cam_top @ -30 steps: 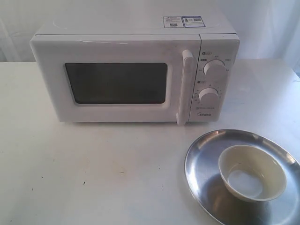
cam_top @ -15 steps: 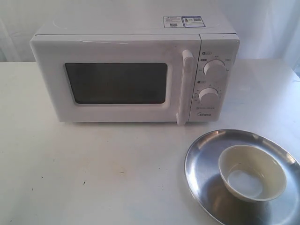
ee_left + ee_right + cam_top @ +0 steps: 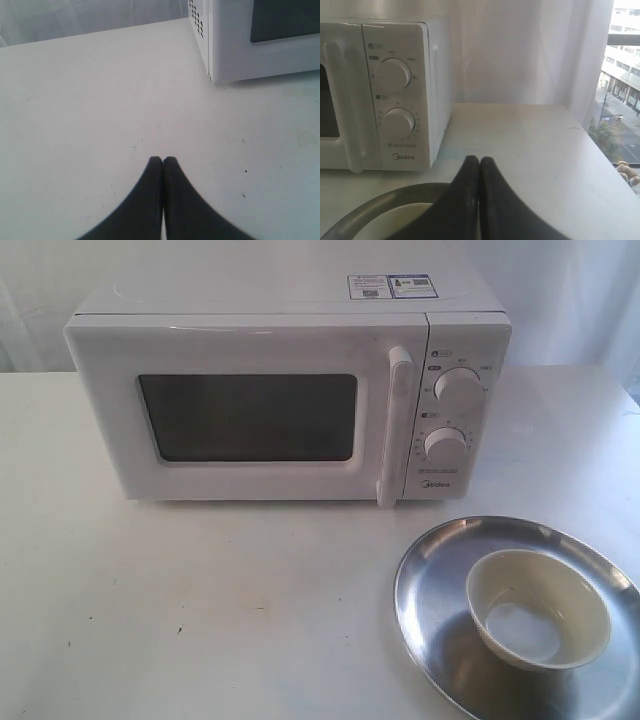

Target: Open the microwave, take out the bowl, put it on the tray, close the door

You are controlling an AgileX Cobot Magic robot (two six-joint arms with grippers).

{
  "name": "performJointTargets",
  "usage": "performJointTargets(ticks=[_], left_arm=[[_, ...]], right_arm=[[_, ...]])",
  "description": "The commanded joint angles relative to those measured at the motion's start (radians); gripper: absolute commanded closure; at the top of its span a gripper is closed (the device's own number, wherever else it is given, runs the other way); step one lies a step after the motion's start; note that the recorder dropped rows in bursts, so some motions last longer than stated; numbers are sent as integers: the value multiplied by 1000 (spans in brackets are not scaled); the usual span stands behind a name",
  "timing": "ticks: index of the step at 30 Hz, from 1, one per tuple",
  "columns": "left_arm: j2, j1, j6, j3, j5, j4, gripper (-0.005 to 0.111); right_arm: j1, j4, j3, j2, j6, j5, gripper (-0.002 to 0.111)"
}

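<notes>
bowl [image 3: 538, 609] on tray [image 3: 430, 585], microwave [image 3: 290, 390] door [image 3: 240, 415] shut

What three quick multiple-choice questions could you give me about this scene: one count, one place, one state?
1. How many round dials has the microwave? A one; B two; C four.
2. Where is the bowl? A on the tray; B inside the microwave; C on the microwave's top.
3. How is the door? A wide open; B half open; C shut.
Answers: 1 B, two dials sit one above the other on the front. 2 A, the bowl rests inside the tray's rim. 3 C, the door lies flush with the front.
</notes>
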Motion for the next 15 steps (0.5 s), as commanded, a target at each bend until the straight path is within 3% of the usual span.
performJointTargets(ticks=[1, 15], left_arm=[[-2, -1, -6, 3, 0, -4, 107], [-2, -1, -6, 3, 0, -4, 107]], right_arm=[[-33, 21, 5, -7, -32, -29, 108], [-42, 22, 5, -7, -32, -7, 108]])
